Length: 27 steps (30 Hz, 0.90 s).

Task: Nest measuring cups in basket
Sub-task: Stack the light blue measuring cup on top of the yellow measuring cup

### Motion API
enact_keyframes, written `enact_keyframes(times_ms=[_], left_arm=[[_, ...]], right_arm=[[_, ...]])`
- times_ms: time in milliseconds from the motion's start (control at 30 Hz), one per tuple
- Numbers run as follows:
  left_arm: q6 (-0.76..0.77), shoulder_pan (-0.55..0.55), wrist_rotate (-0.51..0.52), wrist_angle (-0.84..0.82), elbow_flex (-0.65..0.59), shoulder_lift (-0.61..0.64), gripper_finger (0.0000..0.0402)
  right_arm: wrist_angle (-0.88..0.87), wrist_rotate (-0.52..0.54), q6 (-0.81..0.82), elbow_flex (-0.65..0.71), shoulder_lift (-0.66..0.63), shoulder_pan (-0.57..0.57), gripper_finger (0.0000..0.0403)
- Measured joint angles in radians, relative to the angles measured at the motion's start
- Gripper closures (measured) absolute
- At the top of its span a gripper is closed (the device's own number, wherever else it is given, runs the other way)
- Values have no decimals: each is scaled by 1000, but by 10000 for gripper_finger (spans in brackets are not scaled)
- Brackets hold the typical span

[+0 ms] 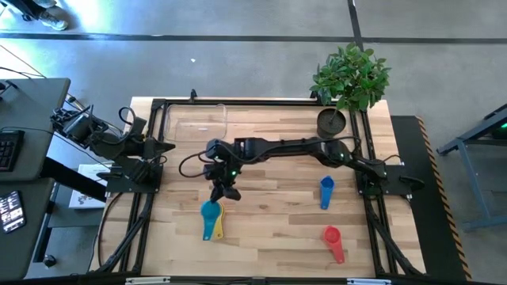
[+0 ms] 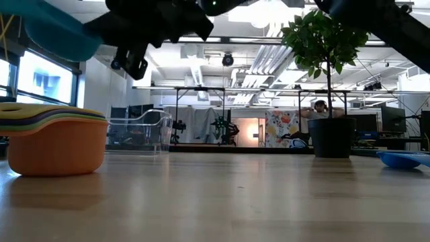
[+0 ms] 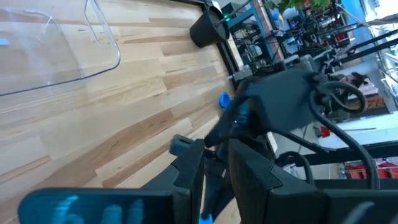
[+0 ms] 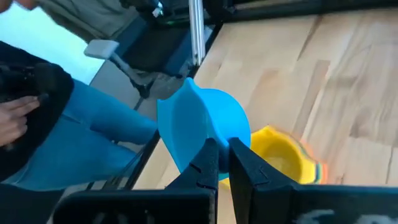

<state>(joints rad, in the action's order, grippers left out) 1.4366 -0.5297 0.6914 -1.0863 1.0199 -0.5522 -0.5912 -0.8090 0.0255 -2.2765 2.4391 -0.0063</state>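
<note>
My right gripper reaches across the table and is shut on the light blue measuring cup. That cup hangs in the air over a nested stack with an orange cup at the bottom and purple, green and yellow rims above it. The stack's bottom rests on the table. The dark blue cup and the red cup lie apart on the table's right half. The clear basket sits at the far left. My left gripper waits partly open at the left edge. My right gripper pinches the light blue cup between its two fingers at the bowl's edge. The fingers leave the handle in view. They come from above, slanting down toward the near edge. The cup is lifted clear and tilted above the stack's yellow cup.
A dark round plant pot with a green plant stands at the far right corner. A person in blue trousers stands beside the table's near edge. Bare wood lies between the stack and the basket.
</note>
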Motion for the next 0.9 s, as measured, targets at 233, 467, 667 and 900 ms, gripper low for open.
enact_keyframes(times_ms=[233,467,667,900], left_arm=[[1,0,1,-5,0,0,339],[7,0,5,-17,0,0,339],[11,0,5,-17,0,0,339],[2,0,5,-18,0,0,339]], right_arm=[[-18,-39,-2,0,26,-9,403],[-11,-67,-25,0,28,-9,403],[-8,-74,-26,0,39,-13,402],[-29,-65,-7,0,67,-18,402]])
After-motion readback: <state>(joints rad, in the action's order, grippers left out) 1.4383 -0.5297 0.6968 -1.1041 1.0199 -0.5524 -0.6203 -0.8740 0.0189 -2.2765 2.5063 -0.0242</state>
